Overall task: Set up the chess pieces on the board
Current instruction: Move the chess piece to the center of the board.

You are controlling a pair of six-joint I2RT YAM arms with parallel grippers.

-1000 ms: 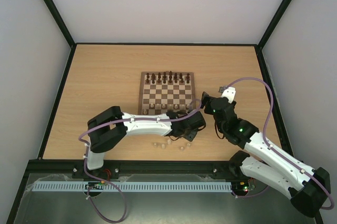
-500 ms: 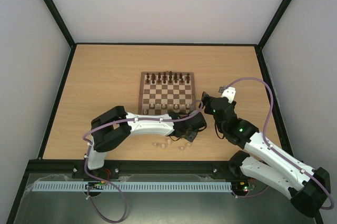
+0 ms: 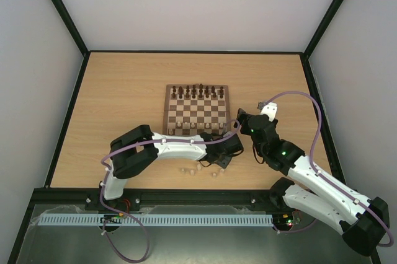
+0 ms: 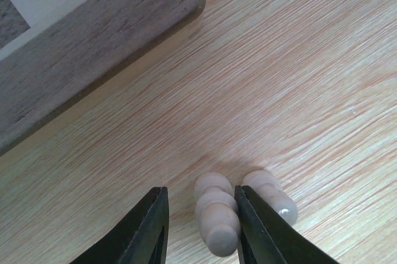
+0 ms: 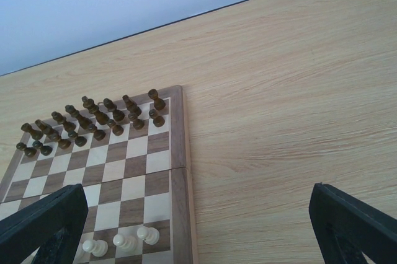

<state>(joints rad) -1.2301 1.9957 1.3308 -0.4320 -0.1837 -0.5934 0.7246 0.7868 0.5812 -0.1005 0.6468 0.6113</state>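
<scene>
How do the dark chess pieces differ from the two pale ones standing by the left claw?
The dark pieces stand upright, and so do the two pale pieces. The dark pieces are lined up in two rows on the board. The two pale pieces stand off it on the table, one between the fingers of the open left gripper. Their colours are dark brown and cream. Both kinds are small, rounded chessmen.

Your table is light wood with thin lines running through it. The board sits flat on it, near the middle. A few pale chess pieces lie loose on the bare table, between the board and your near edge. In the left wrist view, two of these pieces stand upright, side by side.
</scene>
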